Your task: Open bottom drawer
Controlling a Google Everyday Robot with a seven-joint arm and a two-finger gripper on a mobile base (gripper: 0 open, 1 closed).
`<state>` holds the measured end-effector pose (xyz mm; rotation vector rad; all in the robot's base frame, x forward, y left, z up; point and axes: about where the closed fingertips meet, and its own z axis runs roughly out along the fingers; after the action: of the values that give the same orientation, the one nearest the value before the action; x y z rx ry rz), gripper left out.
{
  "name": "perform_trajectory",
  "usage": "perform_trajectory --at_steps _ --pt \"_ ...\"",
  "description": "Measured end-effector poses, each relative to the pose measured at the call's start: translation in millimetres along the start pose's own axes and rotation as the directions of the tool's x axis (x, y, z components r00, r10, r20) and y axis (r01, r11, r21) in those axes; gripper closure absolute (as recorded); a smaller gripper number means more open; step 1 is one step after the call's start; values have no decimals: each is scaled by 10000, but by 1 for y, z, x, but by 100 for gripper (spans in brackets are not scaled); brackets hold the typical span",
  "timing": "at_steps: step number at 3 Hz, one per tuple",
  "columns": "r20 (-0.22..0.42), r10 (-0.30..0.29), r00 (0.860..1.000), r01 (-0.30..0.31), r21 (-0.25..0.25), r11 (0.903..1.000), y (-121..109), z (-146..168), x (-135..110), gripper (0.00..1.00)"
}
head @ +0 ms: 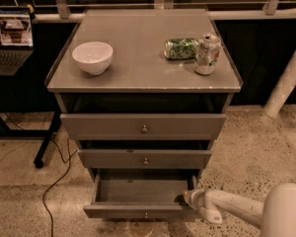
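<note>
The grey cabinet [143, 83] has three drawers. The bottom drawer [140, 210] stands pulled out, its inside bare, with a small silver knob [146, 215] at the centre of its front. The middle drawer [144, 158] and the top drawer [143, 125] sit further in. My gripper [183, 198] is at the right front corner of the bottom drawer, at the end of the white arm [237, 209] that comes in from the lower right.
On the cabinet top are a white bowl [92, 57], a green can on its side [181, 48] and a drinks can [207, 54]. A laptop [10, 38] sits on a dark stand at the left, with a cable [54, 186] on the speckled floor. A white post [286, 83] stands at the right.
</note>
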<state>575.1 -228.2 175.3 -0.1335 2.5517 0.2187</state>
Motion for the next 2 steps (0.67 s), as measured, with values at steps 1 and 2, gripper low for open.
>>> perform_trajectory --at_steps 1,2 --pt "505 -1560 9865 1610 -1200 9796 10 -16 8 100" --pt "940 -2339 9677 2481 -1907 9498 15 -28 12 100"
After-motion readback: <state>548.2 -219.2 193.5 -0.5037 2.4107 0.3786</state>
